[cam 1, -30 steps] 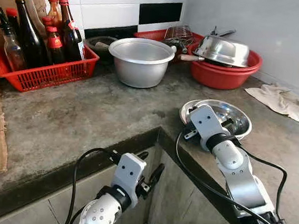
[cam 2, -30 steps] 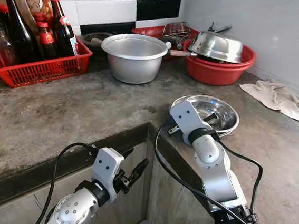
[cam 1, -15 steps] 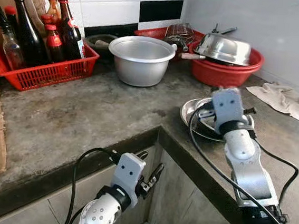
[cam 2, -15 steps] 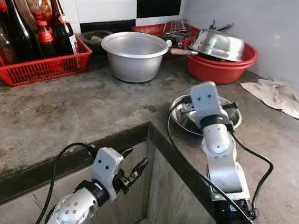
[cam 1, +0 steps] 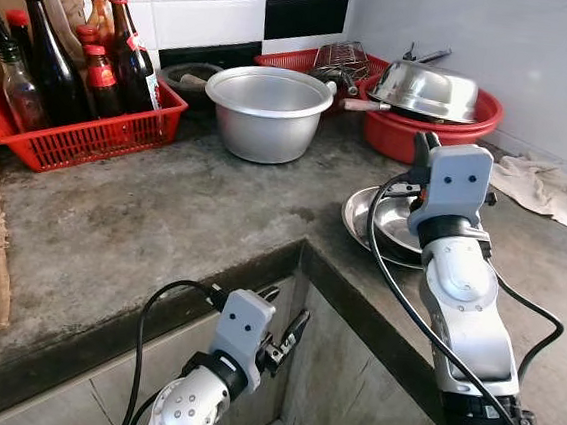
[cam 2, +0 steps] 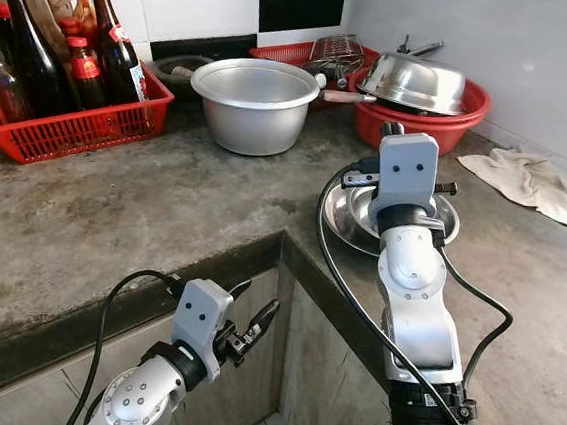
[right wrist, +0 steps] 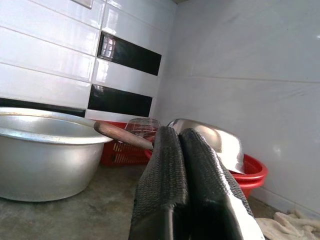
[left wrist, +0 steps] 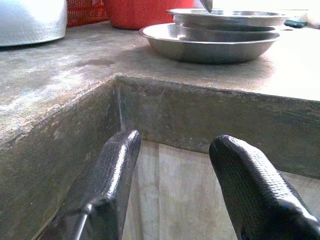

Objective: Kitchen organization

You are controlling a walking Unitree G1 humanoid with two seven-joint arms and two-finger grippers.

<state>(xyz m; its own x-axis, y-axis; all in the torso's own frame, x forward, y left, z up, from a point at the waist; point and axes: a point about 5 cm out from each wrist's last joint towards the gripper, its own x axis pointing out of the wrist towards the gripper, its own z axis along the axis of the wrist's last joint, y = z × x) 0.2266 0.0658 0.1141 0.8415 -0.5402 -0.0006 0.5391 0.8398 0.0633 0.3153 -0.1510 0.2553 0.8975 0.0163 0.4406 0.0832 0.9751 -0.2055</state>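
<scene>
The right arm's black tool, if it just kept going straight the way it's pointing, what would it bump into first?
Probably the wall at the back, as the shut right tool points up over the wooden handle and the steel bowl upturned in the red basin. Depth is hard to judge here.

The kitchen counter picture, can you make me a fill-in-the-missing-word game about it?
1. The dark glass bottles with red caps stand in a ____ plastic basket.
2. The right gripper has its jaws ____.
3. The big silver metal pot sits on the grey ____ counter.
4. The left gripper hangs ____ the counter's edge, jaws open.

Missing words: red; shut; concrete; below
</scene>
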